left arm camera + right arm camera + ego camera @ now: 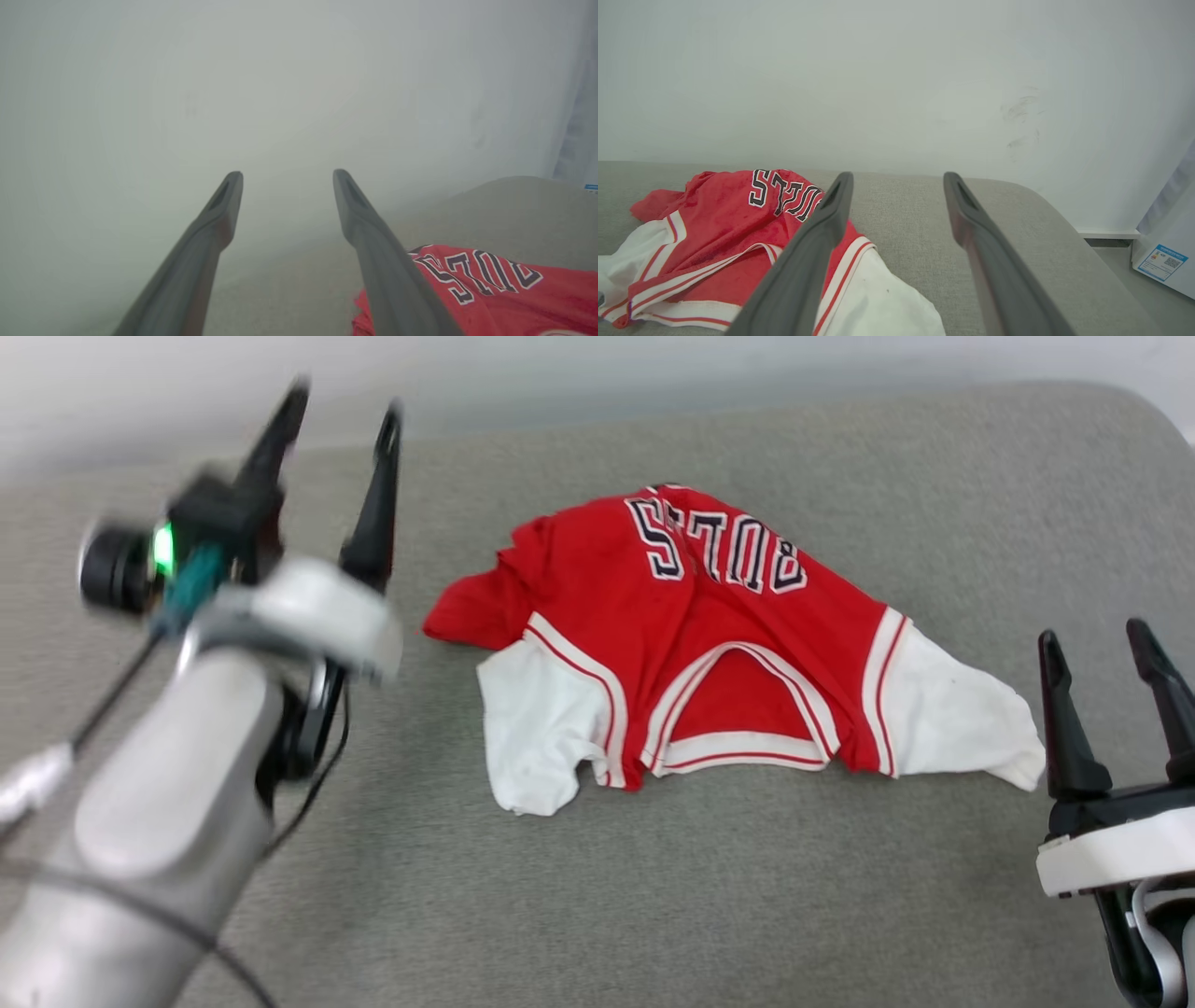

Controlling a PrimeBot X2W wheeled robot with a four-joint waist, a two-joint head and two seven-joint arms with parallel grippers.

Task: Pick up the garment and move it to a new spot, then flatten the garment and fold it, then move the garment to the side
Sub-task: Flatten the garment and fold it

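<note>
Crumpled red garment (691, 644) on a grey cushion (653, 896); left pincer (344, 401) and right pincer (1092, 633), both apart and empty, flank the garment. Probably best gripped at both outer edges

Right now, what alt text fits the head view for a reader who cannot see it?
A crumpled red T-shirt with white sleeves lies on a grey cushion, neckline toward the camera. The left gripper and right gripper flank it, fingers open.
</note>
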